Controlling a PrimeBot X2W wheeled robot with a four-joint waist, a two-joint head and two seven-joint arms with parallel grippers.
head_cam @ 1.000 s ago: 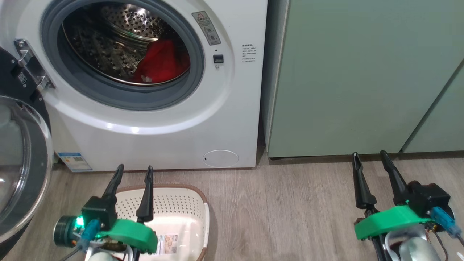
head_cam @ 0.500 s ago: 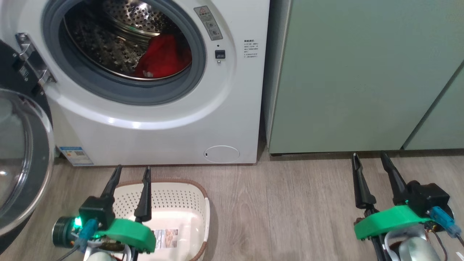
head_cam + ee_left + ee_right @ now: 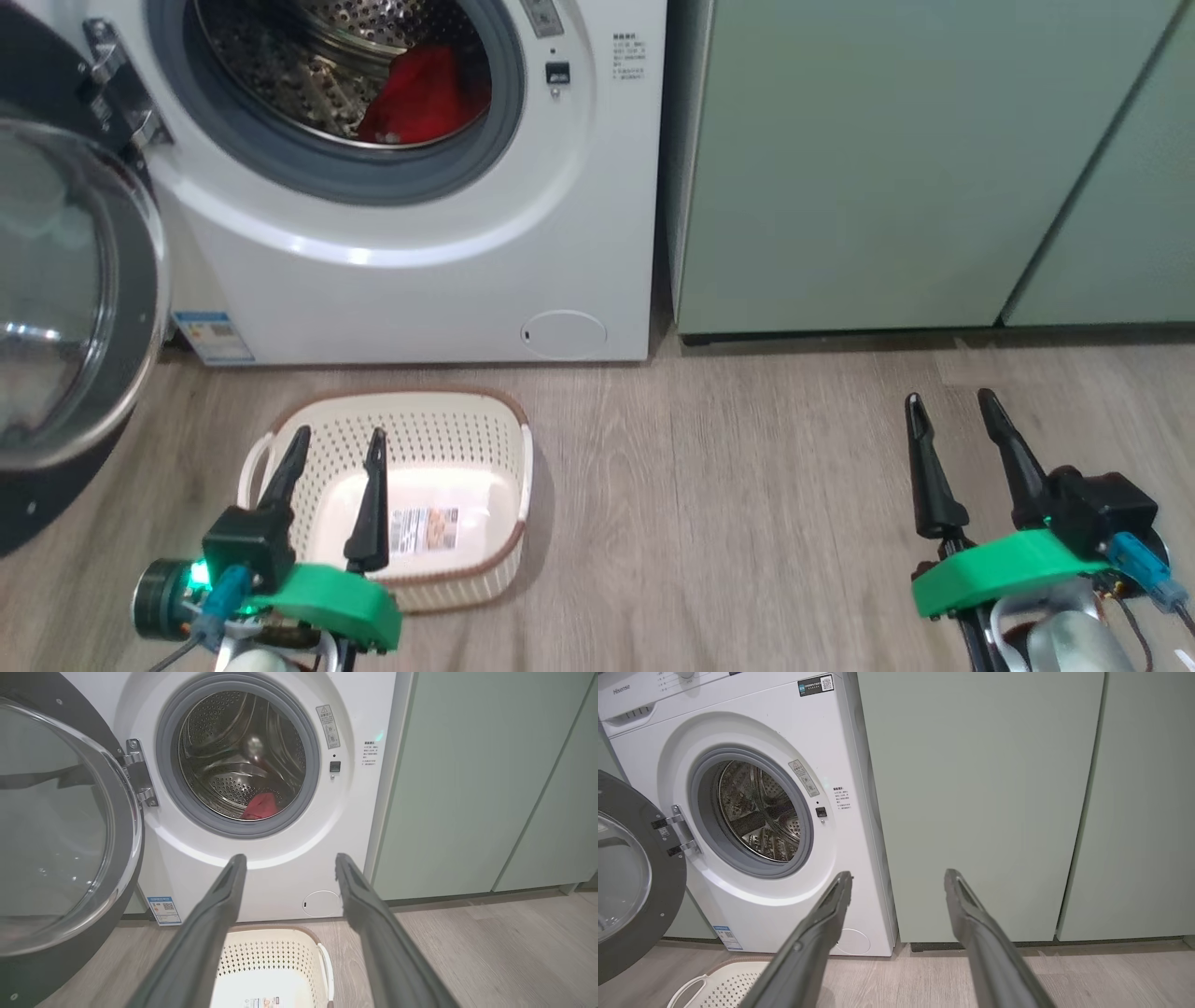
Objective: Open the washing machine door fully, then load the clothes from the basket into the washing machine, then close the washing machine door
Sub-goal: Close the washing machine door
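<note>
The white washing machine (image 3: 420,280) stands with its door (image 3: 65,299) swung wide open to the left, the glass dome facing out. Red clothes (image 3: 420,89) lie inside the steel drum, and show small in the left wrist view (image 3: 260,806). The cream basket (image 3: 411,425) sits on the floor before the machine with just a sticker on its floor. My left gripper (image 3: 336,443) hovers open over the basket's near side. My right gripper (image 3: 948,406) is open above bare floor, far right of the basket. Door (image 3: 630,882) and machine (image 3: 752,732) also appear in the right wrist view.
Pale green cabinets (image 3: 887,159) stand right of the machine, set back from its front. Wood-look floor (image 3: 728,504) stretches between the basket and my right gripper. The open door juts out over the floor at the left. A small round white panel (image 3: 563,333) sits low on the machine.
I have backed away from the machine, so machine and cabinets slid up the picture and the whole basket came into sight. Both grippers keep their poses, open.
</note>
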